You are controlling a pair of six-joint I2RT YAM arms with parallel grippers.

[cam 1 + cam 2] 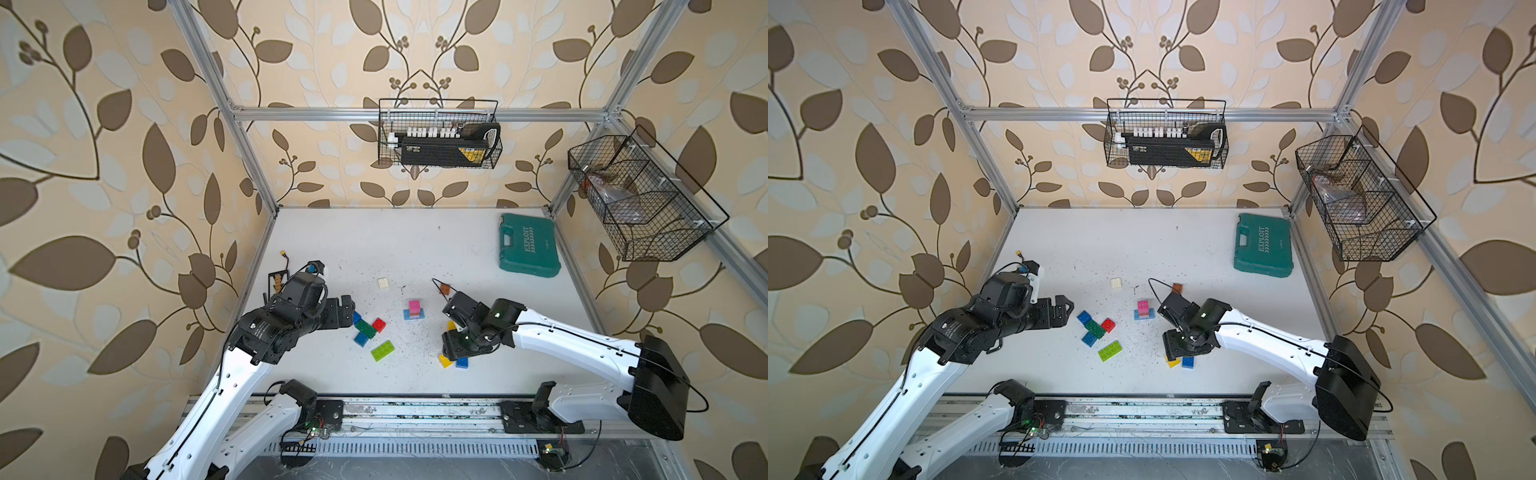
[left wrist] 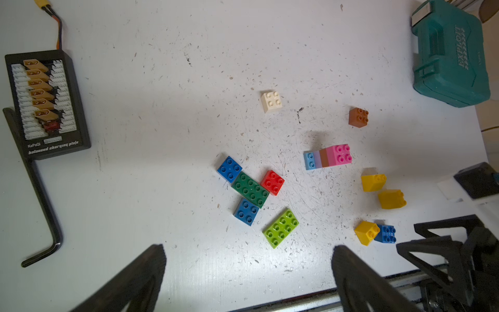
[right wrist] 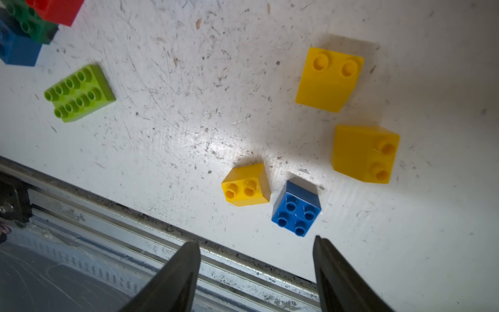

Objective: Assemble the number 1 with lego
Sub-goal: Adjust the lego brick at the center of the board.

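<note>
In both top views the stack (image 1: 414,309) stands near the middle of the desk (image 1: 374,241), pink on top, light blue at the base. That looks like the start of the digit, with plenty left to build. The left arm (image 1: 266,324) comes in from the left edge, forearm stretched toward the middle, ending just short of the cluster (image 1: 368,328) of blue, green and red bricks. The right arm (image 1: 561,336) reaches in from the right edge and folds its wrist down toward the front edge.

Over to the left wrist view: the left end effector (image 2: 248,251) is spread wide, nothing in it, held well above the desk. The lime brick (image 2: 280,228) lies just beside the cluster. The white brick (image 2: 271,101) and brown brick (image 2: 358,117) sit apart, farther back.

Now the right wrist view: the right end effector (image 3: 255,240) is spread and empty, hovering by the front edge. The blue brick (image 3: 296,209) sits just ahead of one finger, with the yellow brick (image 3: 246,186) close beside it. Whether they touch, I can't tell.

This looks like a pick lining up. To do it well, shift across until the blue brick is centred between the fingers and square the jaws to its flat sides. Then drop straight down, clear of that sloped yellow neighbour.
</note>
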